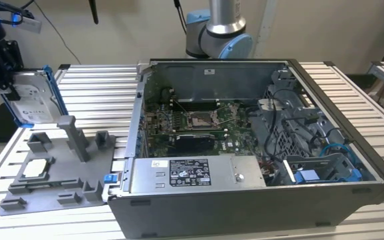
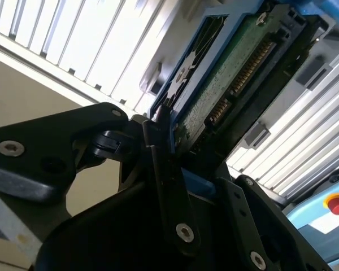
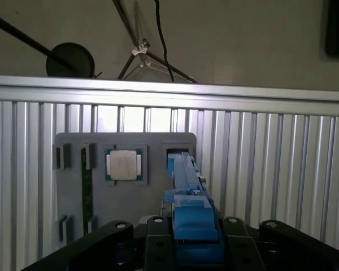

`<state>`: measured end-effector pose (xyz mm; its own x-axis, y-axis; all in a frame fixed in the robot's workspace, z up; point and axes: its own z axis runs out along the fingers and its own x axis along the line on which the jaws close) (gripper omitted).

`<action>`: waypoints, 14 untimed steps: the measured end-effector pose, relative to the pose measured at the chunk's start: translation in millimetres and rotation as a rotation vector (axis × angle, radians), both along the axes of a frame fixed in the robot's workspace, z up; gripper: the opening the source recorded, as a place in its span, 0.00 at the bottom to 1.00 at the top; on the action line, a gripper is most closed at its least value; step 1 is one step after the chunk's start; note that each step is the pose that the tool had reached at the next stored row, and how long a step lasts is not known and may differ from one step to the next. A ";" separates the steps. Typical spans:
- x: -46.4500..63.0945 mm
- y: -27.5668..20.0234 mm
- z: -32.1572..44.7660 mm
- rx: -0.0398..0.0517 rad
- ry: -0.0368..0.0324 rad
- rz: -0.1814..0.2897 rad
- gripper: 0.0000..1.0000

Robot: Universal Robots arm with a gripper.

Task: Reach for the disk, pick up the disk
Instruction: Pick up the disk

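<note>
Far over on the exterior view's left, the gripper [image 1: 5, 70] has its jaws closed on the disk [image 1: 30, 100]. So it's narrow, pinching the drive by its top end. The disk hangs below the gripper standing on edge and leaning a bit, label side facing the camera and the blue bracket running down its side. Its bottom corner is right by the back end of the grey fixture [image 1: 58, 175], but I can't tell whether it's touching or just clear of it.

In the second wrist view you can see the black fingers [image 2: 158, 152] pressed against the bracket, with the disk's [image 2: 231, 84] green circuit-board side showing. In the first wrist view the disk [image 3: 186, 186] is edge-on, running away from the gripper [image 3: 187, 248] towards a slot in the grey fixture [image 3: 73, 141].

Below the disk in the exterior view, a small square chip [image 1: 36, 167] sits in a pocket of the fixture, which lies flat on the slatted worktop [image 1: 98, 90]. Right of that is an open computer case [image 1: 259, 210], with a silver power supply box [image 1: 192, 172] along its near side and the motherboard [image 1: 199, 120] behind it.
</note>
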<state>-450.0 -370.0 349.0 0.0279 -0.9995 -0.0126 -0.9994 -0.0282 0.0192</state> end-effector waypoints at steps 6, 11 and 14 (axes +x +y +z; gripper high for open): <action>0.0 0.0 6.8 0.0000 0.0000 0.000 0.00; 0.0 0.0 13.3 0.0000 0.0000 0.000 0.00; 0.0 0.0 16.9 0.0000 0.0000 0.000 0.00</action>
<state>-450.0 -370.0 365.9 0.0280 -0.9995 -0.0126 -0.9994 -0.0282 0.0192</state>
